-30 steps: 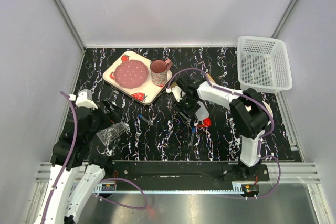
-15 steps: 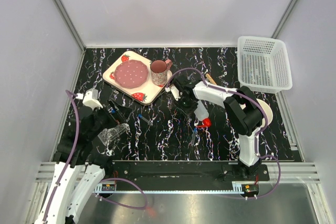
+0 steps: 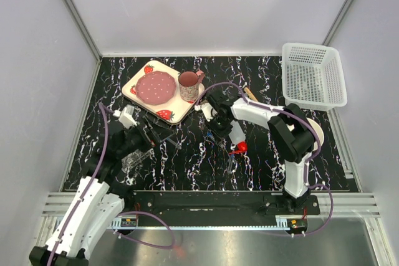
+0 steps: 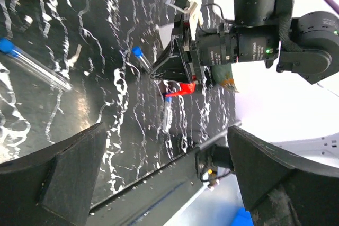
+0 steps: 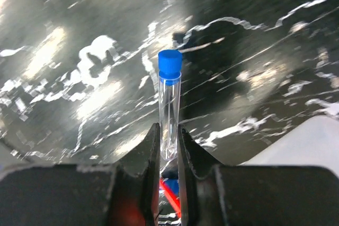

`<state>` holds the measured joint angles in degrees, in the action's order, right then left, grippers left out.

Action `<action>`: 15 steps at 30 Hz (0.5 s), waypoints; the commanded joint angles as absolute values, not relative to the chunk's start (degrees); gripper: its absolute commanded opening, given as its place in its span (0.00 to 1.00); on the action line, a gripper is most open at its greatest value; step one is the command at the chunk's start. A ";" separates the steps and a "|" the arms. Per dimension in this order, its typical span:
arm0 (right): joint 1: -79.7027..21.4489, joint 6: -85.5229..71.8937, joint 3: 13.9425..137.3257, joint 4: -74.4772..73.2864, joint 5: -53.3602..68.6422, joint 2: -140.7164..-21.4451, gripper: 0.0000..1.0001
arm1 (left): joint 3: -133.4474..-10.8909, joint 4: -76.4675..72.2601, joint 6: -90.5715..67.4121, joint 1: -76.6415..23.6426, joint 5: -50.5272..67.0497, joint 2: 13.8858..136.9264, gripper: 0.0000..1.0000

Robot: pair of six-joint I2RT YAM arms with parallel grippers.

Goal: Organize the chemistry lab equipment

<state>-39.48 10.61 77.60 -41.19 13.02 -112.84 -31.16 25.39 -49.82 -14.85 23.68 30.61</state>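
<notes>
Near the tray (image 3: 182,109) with plate (image 3: 155,86) and mug (image 3: 188,85), the right gripper (image 5: 168,137) pinches a blue-capped tube (image 5: 169,104); the left gripper (image 3: 154,130) is spread wide.

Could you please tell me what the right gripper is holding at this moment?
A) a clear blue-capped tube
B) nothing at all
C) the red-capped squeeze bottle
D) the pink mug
A: in the right wrist view the right gripper is closed on the sides of a clear blue-capped tube, whose capped end sticks out past the fingertips.
</notes>
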 commanded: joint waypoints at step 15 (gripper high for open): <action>-38.94 23.55 66.97 -40.43 47.90 -87.54 0.10 | -31.63 -4.48 -65.31 -35.32 24.61 55.52 0.85</action>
<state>-39.24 19.94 67.72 -40.14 42.68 -89.34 -26.98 2.98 -63.92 -31.94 25.45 50.43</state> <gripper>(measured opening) 0.197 0.880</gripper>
